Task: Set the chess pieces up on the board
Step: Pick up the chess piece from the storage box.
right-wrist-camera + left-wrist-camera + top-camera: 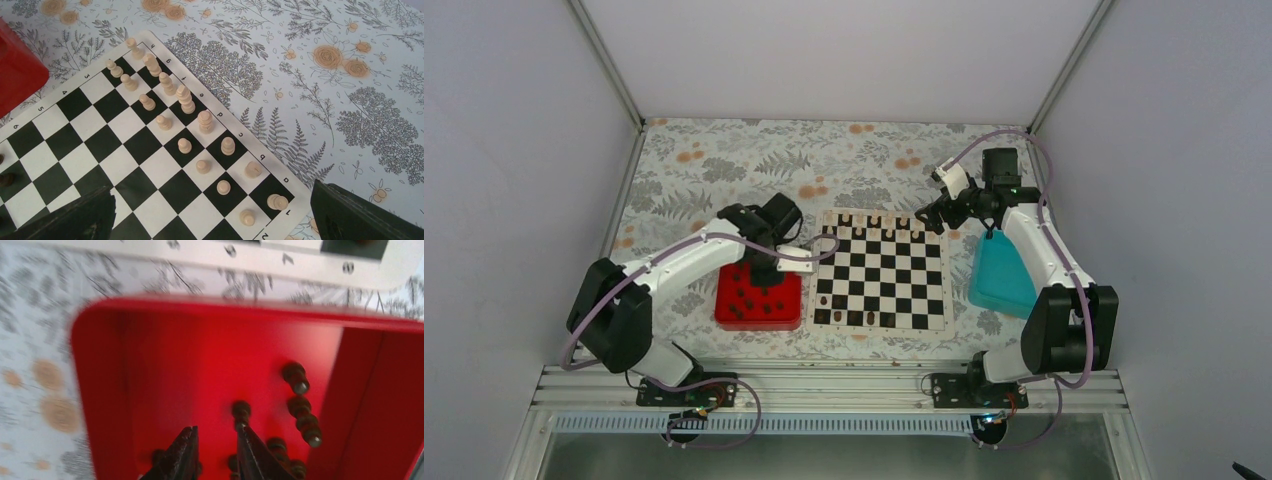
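From above I am seeing tray (pixel 759 324) and board (pixel 884 270); the wrist cameras are looking closely, left into tray, right over board.

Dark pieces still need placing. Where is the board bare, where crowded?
Bare: the middle rows of the board, between the pale pieces at the far edge and the few dark pieces at the near-left edge. Near-right squares look free too. Crowded: the two far rows.

Plain pale walls (pixel 514 150), floral table cover (pixel 724 165), aluminium frame posts (pixel 604 60), front rail (pixel 824 385)
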`<state>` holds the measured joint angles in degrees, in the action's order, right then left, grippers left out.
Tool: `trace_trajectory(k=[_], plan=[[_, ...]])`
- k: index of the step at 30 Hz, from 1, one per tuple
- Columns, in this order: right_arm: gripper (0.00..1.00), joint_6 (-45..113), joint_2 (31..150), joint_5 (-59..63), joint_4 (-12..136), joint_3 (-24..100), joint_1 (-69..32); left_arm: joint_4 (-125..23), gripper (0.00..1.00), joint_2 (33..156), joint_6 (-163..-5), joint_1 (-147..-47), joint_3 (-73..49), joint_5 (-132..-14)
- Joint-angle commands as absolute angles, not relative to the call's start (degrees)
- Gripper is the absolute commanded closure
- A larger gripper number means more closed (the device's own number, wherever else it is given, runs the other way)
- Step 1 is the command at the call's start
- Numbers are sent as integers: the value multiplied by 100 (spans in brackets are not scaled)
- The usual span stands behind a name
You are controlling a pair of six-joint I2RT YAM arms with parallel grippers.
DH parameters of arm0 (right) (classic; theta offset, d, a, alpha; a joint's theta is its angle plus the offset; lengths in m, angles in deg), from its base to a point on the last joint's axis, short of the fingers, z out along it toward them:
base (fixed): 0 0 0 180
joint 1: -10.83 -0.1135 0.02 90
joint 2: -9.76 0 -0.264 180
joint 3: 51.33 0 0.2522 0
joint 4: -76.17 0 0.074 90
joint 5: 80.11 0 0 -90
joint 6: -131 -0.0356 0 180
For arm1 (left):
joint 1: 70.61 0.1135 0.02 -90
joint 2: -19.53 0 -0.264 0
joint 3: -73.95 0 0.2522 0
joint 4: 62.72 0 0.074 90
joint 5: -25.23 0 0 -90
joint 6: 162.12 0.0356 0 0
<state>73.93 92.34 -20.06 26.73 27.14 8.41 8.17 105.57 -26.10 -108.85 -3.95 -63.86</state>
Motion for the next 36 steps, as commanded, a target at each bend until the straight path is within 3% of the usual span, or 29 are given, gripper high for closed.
trace_trajectory(k=[1, 17, 36], plan=[[0, 7444, 9290, -2173, 2615, 2755, 901, 596, 79, 10353, -2540, -10732, 161, -6391], [0, 7438, 9303, -2170, 2598, 2757, 907, -231, 79, 10793, -2469, -10361, 847, -6354], [0, 7492, 9368, -2176, 2578, 2747, 906, -43, 79, 11055, -2465, -10295, 849, -6490]])
